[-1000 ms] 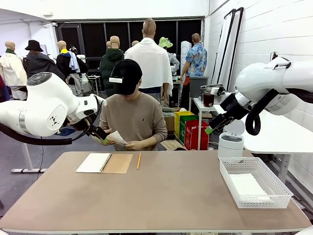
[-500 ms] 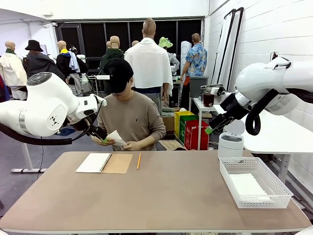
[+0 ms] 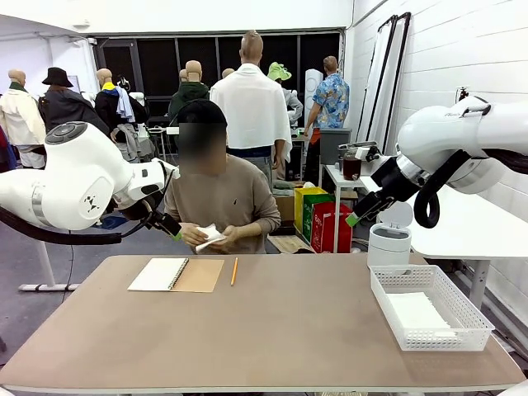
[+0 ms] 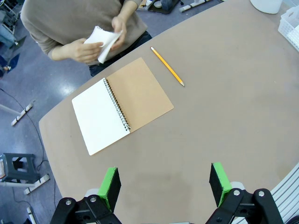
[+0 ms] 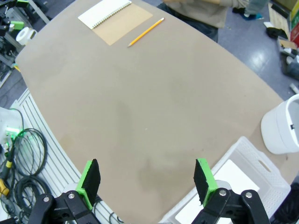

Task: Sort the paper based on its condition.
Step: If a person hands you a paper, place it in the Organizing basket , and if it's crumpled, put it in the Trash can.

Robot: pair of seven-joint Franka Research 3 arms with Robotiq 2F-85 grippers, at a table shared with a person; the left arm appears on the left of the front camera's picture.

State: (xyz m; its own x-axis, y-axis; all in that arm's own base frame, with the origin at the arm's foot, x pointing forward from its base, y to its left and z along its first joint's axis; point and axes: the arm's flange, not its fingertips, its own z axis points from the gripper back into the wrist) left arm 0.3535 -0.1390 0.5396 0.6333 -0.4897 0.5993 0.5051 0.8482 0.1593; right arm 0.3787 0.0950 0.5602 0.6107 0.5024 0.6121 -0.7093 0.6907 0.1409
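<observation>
Holds the left tool raised at the far left, green-padded fingers spread wide, gripping nothing. Holds the right tool raised at the far right, its fingers likewise apart and empty. Bends both white arms, wrists angled downward.

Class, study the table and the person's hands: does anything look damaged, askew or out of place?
The thin white paper sheet in the person's hands looks bunched and bent, not flat. The plain white sheet in the white plastic mesh basket lies flat by contrast.
</observation>
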